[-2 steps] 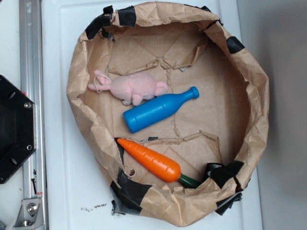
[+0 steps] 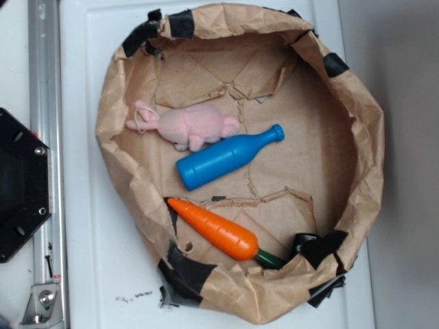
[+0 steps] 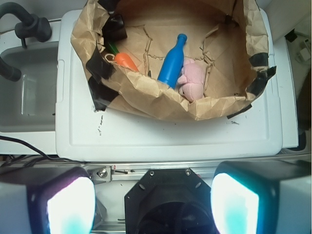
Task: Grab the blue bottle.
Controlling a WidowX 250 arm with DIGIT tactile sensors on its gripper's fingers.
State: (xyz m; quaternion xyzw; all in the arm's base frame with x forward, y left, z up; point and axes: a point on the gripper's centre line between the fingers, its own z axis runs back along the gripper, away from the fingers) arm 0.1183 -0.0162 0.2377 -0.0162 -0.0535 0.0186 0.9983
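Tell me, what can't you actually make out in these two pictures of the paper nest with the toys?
- Gripper: absent from the exterior view; in the wrist view its fingers are glaring blurs cut by the bottom edge.
- Blue bottle: its base sinks behind the paper wall in the wrist view.
- Carrot: tip hidden by that wall there.
- Pink plush: face too soft to read in the exterior view.
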